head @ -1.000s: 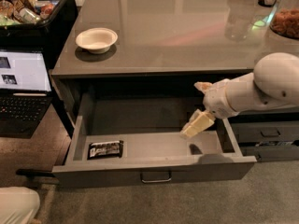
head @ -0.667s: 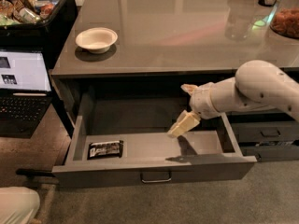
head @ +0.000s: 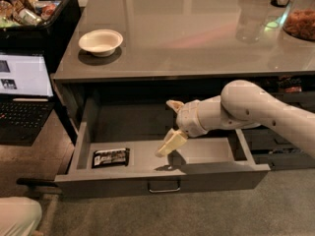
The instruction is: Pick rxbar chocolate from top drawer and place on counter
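- The wide, shallow dark-grey top drawer (head: 209, 178) stands pulled out from under the counter, its small silver bar handle (head: 164, 186) on the front wall facing the camera.
- The small flat bar in a shiny black wrapper with white lettering, the rxbar chocolate (head: 110, 157), lies flat on the drawer floor in the front left part, close to the left wall and just behind the front wall.
- The white, rounded robot arm (head: 256, 111) reaches in from the right, over the drawer's right side.
- Its two-finger gripper (head: 166, 128) hangs inside the drawer near the middle, to the right of the bar and apart from it.
- The cream-coloured fingers (head: 170, 143) are spread apart and hold nothing; one points down and to the left toward the drawer floor, the other sits higher, near the back of the drawer opening.
- The lower finger casts a small shadow on the drawer floor just below its tip.
- The large glossy grey-brown counter (head: 197, 38) runs above the drawer, with light reflected in its surface.
- A shallow white bowl (head: 100, 42) rests on the counter's left part.
- A glass jar of brownish contents (head: 300, 21) stands at the counter's far right edge.
- To the left of the counter, a black bin of mixed snack packets (head: 37, 16) sits above an open laptop (head: 24, 77) with a lit screen.
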{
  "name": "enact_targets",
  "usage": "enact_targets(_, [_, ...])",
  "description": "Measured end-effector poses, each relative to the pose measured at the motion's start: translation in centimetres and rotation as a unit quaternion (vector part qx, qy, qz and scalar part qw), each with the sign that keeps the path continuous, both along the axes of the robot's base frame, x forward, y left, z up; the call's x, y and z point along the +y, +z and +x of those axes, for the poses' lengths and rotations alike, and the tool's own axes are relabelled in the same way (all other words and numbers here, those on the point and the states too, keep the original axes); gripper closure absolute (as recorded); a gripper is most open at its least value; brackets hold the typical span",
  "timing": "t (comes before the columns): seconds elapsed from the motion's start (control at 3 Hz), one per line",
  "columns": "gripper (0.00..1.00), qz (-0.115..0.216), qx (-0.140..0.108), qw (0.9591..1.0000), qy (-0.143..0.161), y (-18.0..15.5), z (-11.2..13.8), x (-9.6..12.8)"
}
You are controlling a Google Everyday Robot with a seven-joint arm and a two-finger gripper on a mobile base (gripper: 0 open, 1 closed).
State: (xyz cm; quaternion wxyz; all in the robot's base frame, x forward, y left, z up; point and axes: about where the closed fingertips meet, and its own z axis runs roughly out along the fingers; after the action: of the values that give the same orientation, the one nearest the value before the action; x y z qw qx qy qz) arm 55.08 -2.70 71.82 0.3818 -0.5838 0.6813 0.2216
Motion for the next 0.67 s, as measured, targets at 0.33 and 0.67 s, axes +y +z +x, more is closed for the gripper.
enact_targets(0.33, [0.00, 0.008, -0.004, 0.9997, 0.024, -1.2, -1.3, 4.5])
enact_targets(0.67, [0.00, 0.016, -0.012, 0.9995, 0.023, -0.8, -1.0, 7.8])
